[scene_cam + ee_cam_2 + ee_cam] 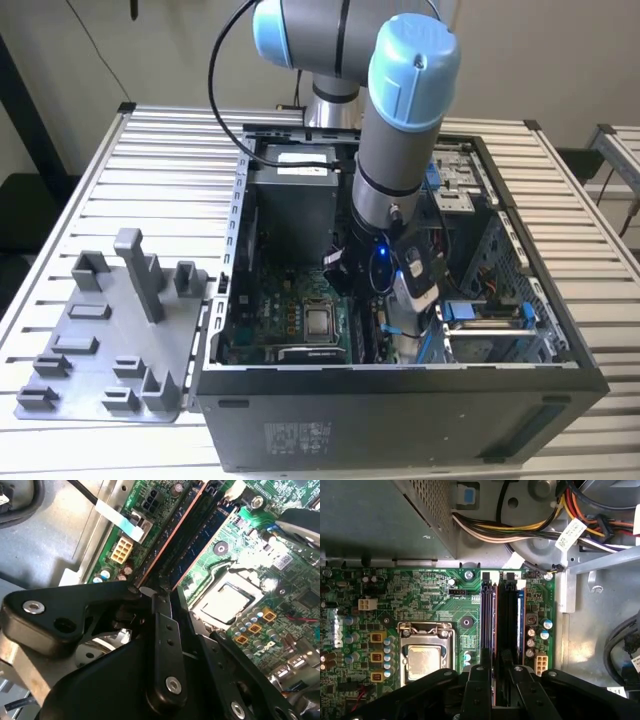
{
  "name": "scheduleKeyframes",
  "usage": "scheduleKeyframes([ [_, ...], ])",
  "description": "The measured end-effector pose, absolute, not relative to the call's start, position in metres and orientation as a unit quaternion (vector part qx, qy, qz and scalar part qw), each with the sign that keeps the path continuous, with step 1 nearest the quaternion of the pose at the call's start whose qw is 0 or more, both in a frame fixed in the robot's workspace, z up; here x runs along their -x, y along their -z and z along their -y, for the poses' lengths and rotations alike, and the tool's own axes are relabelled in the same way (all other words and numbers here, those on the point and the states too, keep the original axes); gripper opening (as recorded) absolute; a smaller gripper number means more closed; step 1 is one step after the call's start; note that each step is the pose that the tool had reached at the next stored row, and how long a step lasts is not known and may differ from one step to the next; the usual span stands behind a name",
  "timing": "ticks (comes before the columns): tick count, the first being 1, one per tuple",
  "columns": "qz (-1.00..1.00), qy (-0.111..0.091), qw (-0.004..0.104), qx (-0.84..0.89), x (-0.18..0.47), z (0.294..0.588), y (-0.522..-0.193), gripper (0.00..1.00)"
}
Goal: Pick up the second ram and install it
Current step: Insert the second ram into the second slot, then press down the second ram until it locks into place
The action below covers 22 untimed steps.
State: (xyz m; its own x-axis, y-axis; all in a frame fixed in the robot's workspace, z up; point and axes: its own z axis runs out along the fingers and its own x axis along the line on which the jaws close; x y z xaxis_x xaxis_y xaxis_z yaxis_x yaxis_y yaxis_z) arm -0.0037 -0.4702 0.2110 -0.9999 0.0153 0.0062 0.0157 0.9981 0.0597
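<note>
exterior view is looking down from high at the open black computer case (400, 410); both wrist views are facing its green motherboard (420, 595) closely.

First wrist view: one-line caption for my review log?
Gripper over the motherboard's memory slots, the second ram standing in one.

**Surfaces inside and around the case**

The gripper (492, 677) is matt black plastic with bright metal screws. The motherboard (420, 587) is glossy green. The processor chip (422, 659) is brushed silver metal. The tray (100, 340) is matt grey plastic on a ribbed metal table (150, 160).
</note>
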Motion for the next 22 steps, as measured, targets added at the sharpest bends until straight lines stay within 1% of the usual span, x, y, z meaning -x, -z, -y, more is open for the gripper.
scheduleKeyframes([
  [6,1.000,0.030,0.003,0.008,0.004,0.470,-0.235,0.22],
  [11,1.000,0.030,0.003,0.008,0.004,0.470,-0.235,0.22],
  [12,1.000,0.030,0.003,0.008,0.004,0.470,-0.235,0.20],
  [13,1.000,0.030,0.003,0.008,0.004,0.470,-0.235,0.13],
  [14,1.000,0.030,0.003,0.008,0.004,0.470,-0.235,0.11],
  [22,1.000,0.030,0.003,0.008,0.004,0.470,-0.236,0.11],
])
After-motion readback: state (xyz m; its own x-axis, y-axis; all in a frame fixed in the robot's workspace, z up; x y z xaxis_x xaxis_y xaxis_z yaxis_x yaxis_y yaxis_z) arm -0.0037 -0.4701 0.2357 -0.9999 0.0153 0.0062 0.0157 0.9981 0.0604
